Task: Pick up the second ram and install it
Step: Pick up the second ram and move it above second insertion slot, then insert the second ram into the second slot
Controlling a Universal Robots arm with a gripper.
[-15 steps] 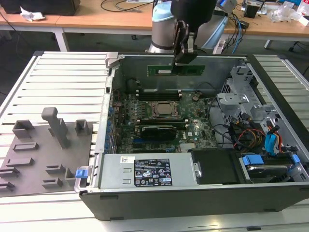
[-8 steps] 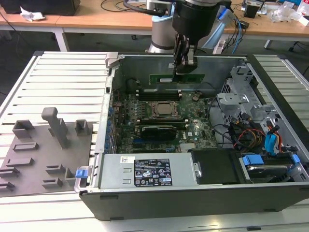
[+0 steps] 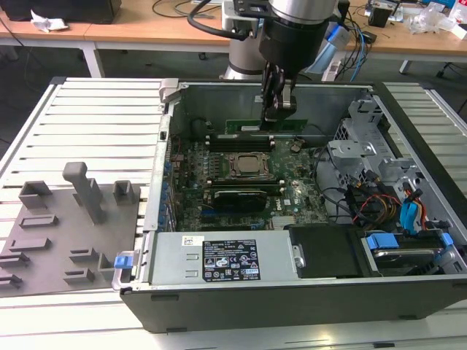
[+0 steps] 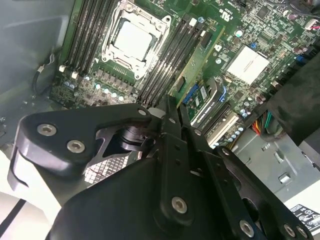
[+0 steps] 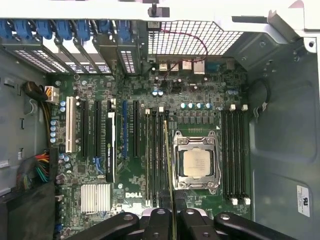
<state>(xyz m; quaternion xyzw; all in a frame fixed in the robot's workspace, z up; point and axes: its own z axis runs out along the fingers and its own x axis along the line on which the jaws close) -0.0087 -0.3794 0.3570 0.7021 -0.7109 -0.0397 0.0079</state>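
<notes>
Half done, I'd say: my hand (image 3: pixel 274 115) is clamped on the second ram (image 3: pixel 266 126), holding it on edge over the slots (image 5: pixel 157 150) just beside the CPU socket (image 5: pixel 196 162), near the middle of the motherboard (image 5: pixel 200 100). Pickup is done; seating looks left to do.

Arm (image 3: pixel 292 29) upright, fingers (image 3: pixel 286 98) downward, pinched together

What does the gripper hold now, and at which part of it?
The gripper holds the second ram by its upper long edge, near the middle.
</notes>
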